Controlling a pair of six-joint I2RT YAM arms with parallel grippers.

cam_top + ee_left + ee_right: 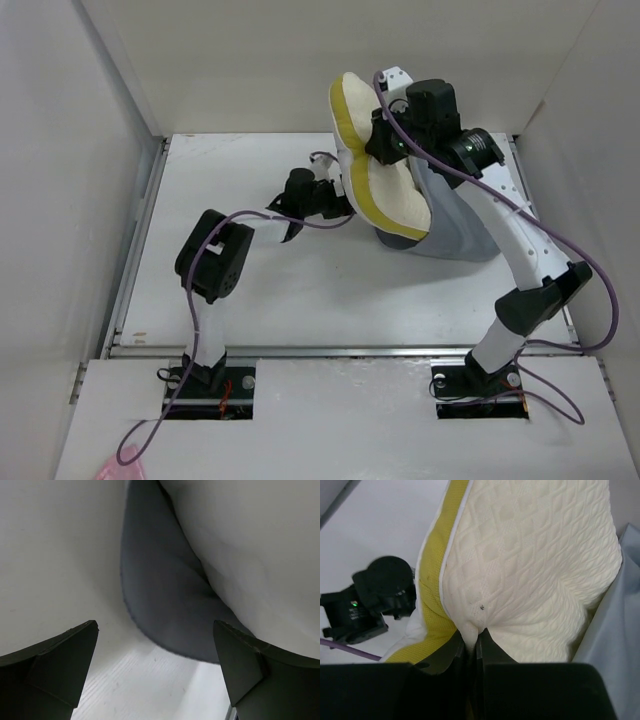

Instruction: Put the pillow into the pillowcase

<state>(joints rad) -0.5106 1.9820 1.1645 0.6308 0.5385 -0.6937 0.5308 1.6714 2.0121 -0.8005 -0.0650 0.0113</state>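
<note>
Right gripper (472, 642): jaws pinched together on a small tuck of the pillow (390, 195), in the cream quilted face just beside the yellow edge band. The cloth bunches into a nub between the fingers.

Pillow: lifted off the table (250, 290) and standing roughly on end, bent in the middle where it is gripped. The yellow band runs down its left side. Its upper end rises toward the back wall, and its lower end hangs against the pillowcase (460, 230).

Pillowcase: a crumpled grey heap on the table's right rear part, below and to the right of the pillow and partly covered by it. From the right wrist it shows as a grey fold along the pillow's right side, touching it. I cannot see an opening.

Left gripper (155, 625): jaws wide apart with nothing between them. It sits low, just left of the pillow's yellow edge. Its own camera looks at a dark grey curved surface close ahead; I cannot tell whether that is the pillowcase or shadowed pillow.
</note>
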